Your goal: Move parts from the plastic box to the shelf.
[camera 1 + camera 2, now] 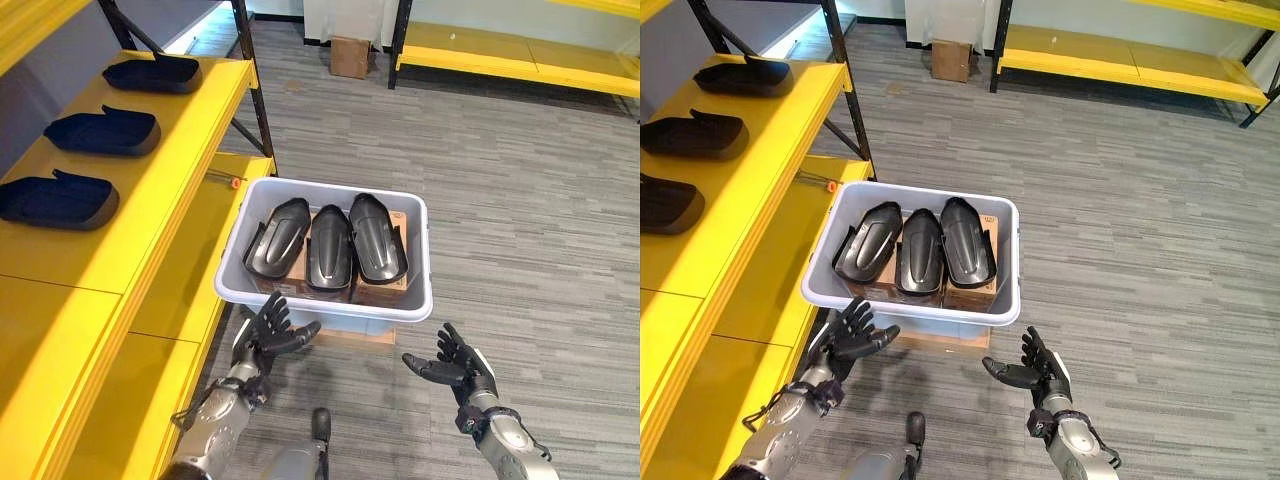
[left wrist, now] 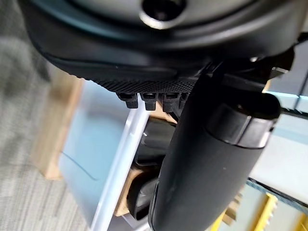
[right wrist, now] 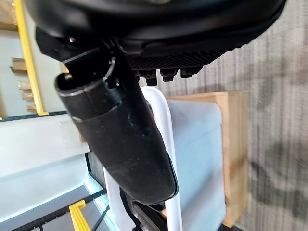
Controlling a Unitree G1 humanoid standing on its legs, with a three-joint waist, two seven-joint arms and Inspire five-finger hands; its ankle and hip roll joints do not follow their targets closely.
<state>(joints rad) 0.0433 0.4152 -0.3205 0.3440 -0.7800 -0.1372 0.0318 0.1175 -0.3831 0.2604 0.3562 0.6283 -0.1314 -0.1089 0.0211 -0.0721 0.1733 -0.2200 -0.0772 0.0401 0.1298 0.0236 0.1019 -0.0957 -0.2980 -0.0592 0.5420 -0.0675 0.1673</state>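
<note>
Black moulded parts (image 1: pixel 330 245), three, side by side on cardboard cartons in pale plastic box (image 1: pixel 420 290), frame centre. Three more parts (image 1: pixel 100 130) already on yellow shelf (image 1: pixel 180 170), upper left. Left hand (image 1: pixel 268 330) and right hand (image 1: pixel 455 365), lower frame, just short of box's near wall, fingers spread, holding nothing. Step judged: reach for next part; calls for lifting over rim. Wooden block (image 1: pixel 355 337) beneath box; cardboard carton (image 1: pixel 350 57) far back.

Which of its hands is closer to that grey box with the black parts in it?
The left hand: it sits right against the plastic box's front wall at its near left corner. The right hand hangs open farther back, below the box's right corner, with floor between them.
</note>
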